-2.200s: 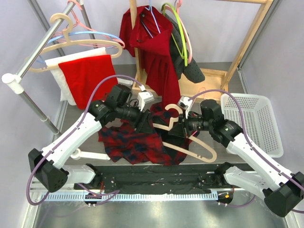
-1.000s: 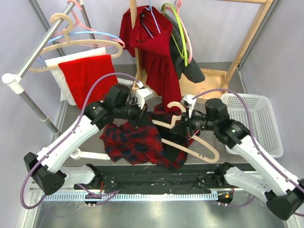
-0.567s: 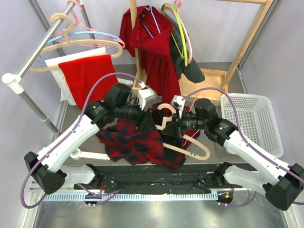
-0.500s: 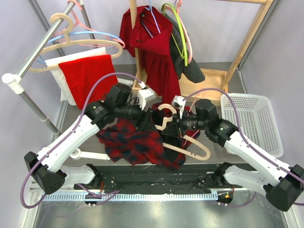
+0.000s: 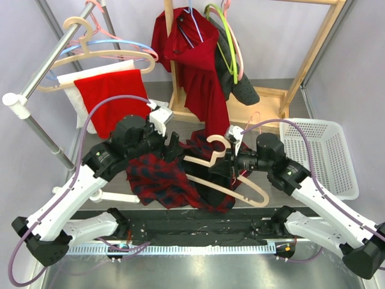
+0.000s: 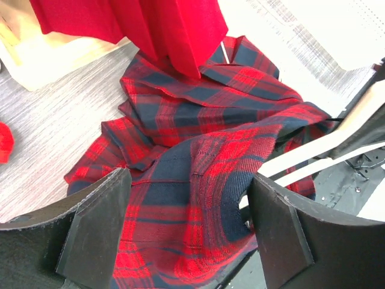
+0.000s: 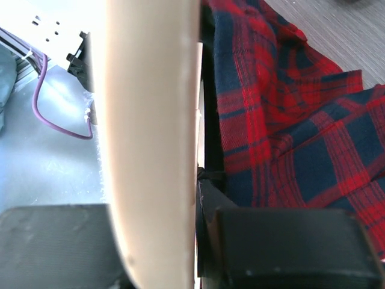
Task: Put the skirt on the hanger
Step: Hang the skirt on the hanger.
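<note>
The red and navy plaid skirt lies crumpled on the table in front of the arms. A beige wooden hanger lies tilted across its right part, hook pointing away from me. My right gripper is shut on the hanger near its neck, with skirt cloth just beyond. My left gripper hovers open over the skirt's far edge; in its own view the jaws stand wide above a raised plaid fold. The hanger's bars run in under that fold.
A white basket sits at the right. Behind the skirt a wooden rack carries red and dark garments. At the left a metal rail holds hangers and a red and white cloth. A white cylinder lies near the left arm.
My left gripper has opened, let go of the skirt and drawn back to the left. The right gripper has kept the hanger nearly in place, its left arm now over the skirt.
</note>
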Controlling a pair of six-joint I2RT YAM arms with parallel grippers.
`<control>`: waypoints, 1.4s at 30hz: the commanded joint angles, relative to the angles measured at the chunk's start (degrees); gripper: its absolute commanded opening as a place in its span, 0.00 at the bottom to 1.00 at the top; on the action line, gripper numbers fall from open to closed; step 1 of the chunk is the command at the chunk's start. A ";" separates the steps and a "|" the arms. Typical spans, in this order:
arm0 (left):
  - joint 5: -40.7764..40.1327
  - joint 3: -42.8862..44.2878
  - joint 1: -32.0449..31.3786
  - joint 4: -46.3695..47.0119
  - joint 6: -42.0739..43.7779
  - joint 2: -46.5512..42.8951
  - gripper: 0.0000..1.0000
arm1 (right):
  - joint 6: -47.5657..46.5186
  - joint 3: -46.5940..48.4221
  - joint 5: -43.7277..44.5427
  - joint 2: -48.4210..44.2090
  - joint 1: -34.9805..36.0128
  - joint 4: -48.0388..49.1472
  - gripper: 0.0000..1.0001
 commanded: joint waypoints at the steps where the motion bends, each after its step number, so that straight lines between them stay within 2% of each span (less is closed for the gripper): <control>1: 1.18 -0.81 -0.14 2.03 0.01 -0.93 0.81 | 0.45 1.47 -2.49 2.08 0.35 7.24 0.01; 5: -3.11 -0.02 -0.14 -0.52 -1.04 -0.67 0.73 | -0.08 2.18 -1.08 3.06 0.35 6.54 0.01; 10: -0.84 1.21 -0.14 -5.44 -1.30 1.70 0.56 | -0.16 1.39 0.41 1.39 0.26 6.01 0.01; 14: 4.00 1.92 -0.23 -9.93 -0.69 4.08 0.56 | -0.17 1.39 0.85 1.04 0.26 5.83 0.01; 15: 3.91 1.74 -0.14 -10.55 -0.77 4.08 0.52 | -0.17 1.47 1.11 1.39 0.43 5.66 0.01; 16: 3.57 1.56 -0.14 -10.47 -0.77 3.99 0.38 | -0.25 1.56 1.64 1.56 0.35 5.31 0.01; 18: 1.03 0.95 -0.23 -9.94 -1.65 3.38 0.22 | -0.43 1.83 2.34 1.91 0.44 4.52 0.01; 19: 0.06 0.95 -0.23 -9.59 -1.83 3.29 0.05 | -0.52 2.00 3.48 2.00 0.35 3.03 0.01; 20: -1.17 1.47 -0.14 -9.59 -2.09 3.46 0.00 | -0.69 2.87 4.36 2.18 0.26 1.63 0.01; 26: -18.65 7.43 -0.14 -8.71 -5.25 4.95 0.00 | 0.01 9.63 19.89 5.60 0.35 -17.26 0.01; 30: -27.27 11.05 -0.14 -6.96 -7.28 7.15 0.00 | 0.98 10.09 20.81 3.24 0.35 -22.03 0.01; 35: -30.09 13.78 -0.14 -6.33 -7.63 10.40 0.00 | 0.98 12.89 21.07 -5.27 0.44 -24.48 0.01; 42: -29.58 15.54 -0.14 -6.69 -8.51 13.66 0.00 | -2.18 18.44 17.74 -8.81 0.35 -30.03 0.01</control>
